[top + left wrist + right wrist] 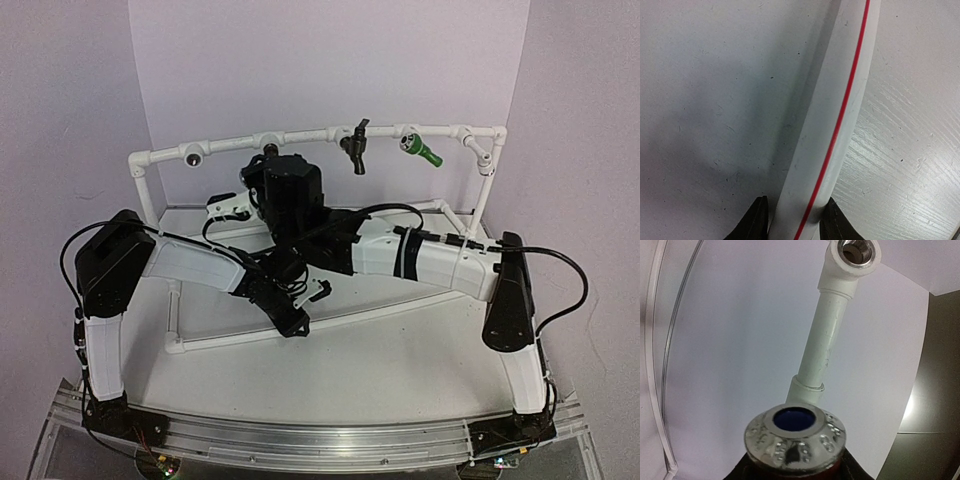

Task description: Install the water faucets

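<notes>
The reddish-brown faucet (796, 437) is held in my right gripper (795, 465), silvery round knob toward the camera, right against a white tee of the pipe frame's top rail (824, 335). In the top view my right gripper (270, 165) is up at that rail and hides the faucet. The black faucet (356, 146) and the green faucet (421, 150) hang on the rail to its right. My left gripper (297, 322) is shut on the frame's low front pipe (832, 125), which has a red stripe, with its fingers (756, 222) on both sides of the pipe.
An open threaded socket (857, 252) sits at the end of the rail beyond the held faucet; it also shows in the top view (192, 157). The frame's uprights (486, 190) stand at both ends. The purple back wall is close behind.
</notes>
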### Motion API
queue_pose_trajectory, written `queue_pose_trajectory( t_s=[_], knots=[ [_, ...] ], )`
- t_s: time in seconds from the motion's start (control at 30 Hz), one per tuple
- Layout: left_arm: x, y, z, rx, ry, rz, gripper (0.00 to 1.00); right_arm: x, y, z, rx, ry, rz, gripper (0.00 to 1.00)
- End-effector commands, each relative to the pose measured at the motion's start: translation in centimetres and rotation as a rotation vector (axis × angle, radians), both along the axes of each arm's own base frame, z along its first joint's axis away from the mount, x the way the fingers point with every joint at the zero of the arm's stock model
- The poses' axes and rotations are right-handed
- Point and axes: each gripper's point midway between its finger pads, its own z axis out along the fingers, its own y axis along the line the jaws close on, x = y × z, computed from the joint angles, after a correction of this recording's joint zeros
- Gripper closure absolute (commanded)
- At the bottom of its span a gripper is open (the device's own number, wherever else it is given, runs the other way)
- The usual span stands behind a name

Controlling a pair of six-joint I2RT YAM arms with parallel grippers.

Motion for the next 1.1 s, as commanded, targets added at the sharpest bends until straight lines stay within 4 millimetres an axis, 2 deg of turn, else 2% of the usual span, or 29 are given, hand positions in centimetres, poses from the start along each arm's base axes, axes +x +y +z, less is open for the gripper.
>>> queue_pose_trajectory(
  t_s=[0.0, 0.2, 0.4, 0.63, 0.83, 1.07],
  knots=[
    [-3.9, 2.5, -8.1, 0.114, 0.234, 0.106, 1.00, 0.7, -0.3, 2.4, 0.105, -0.041, -0.018, 0.65],
    [-3.9, 2.6, -8.1, 0.114, 0.236, 0.106, 1.00, 1.1, -0.4, 2.6, 0.134, -0.039, -0.034, 0.78],
    [-4.0, 2.5, -8.2, 0.114, 0.243, 0.103, 1.00, 1.6, -0.7, 2.9, 0.211, -0.024, -0.060, 0.99],
    [-4.0, 2.5, -8.1, 0.109, 0.245, 0.103, 1.00, 2.0, -1.2, 2.8, 0.374, 0.013, -0.090, 1.00],
    [-4.0, 2.4, -8.1, 0.108, 0.246, 0.104, 1.00, 2.1, -1.4, 2.9, 0.655, 0.080, -0.070, 1.00],
    [-4.1, 2.5, -8.2, 0.110, 0.247, 0.104, 1.00, 2.5, -0.8, 2.6, 0.867, 0.141, -0.044, 1.00]
  ],
)
